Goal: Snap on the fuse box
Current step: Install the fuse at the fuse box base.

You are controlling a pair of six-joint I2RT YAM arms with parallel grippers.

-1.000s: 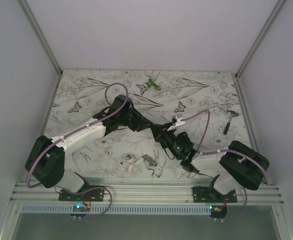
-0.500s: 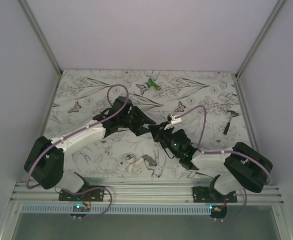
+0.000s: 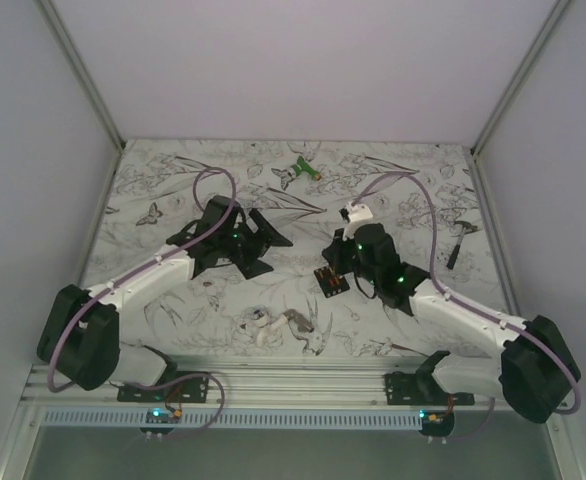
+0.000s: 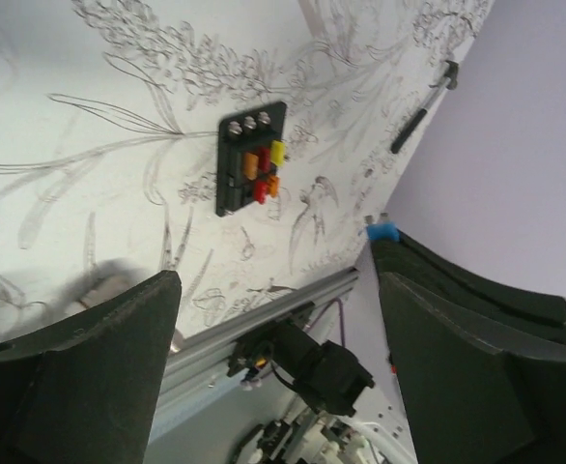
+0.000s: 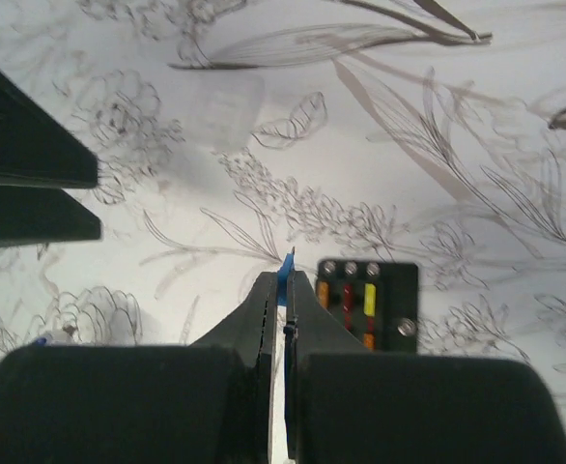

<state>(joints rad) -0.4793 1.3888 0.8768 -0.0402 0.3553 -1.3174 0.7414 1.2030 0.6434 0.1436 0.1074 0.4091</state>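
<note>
Top external view, item by item. Table [image 3: 423, 190]: covered with a white cloth printed with flowers and butterflies. Fuse box [image 3: 331, 281]: small black block lying flat on the cloth between the two arms, nearer the right one. Left gripper [image 3: 264, 249]: jaws spread wide with nothing between them, over bare cloth well left of the fuse box. Right gripper [image 3: 335, 262]: just beyond the fuse box, pressed together.

Left wrist view. Left gripper [image 4: 275, 290]: its dark fingers [image 4: 99, 377] stand far apart at the sides of the frame, empty. Fuse box [image 4: 252, 159]: lies apart ahead, showing three silver screws in a row and orange, red and yellow fuses.

Right wrist view. Right gripper [image 5: 285, 280]: closed to a thin seam with a blue sliver at the tips; whether that is a held part cannot be told. Fuse box [image 5: 368, 304]: just right of the tips; contact cannot be told.

Sundries, top view: green plastic object [image 3: 298, 170] near the far edge; white-and-grey clump [image 3: 278, 325] near the front; dark tool [image 3: 455, 250] at the right.
</note>
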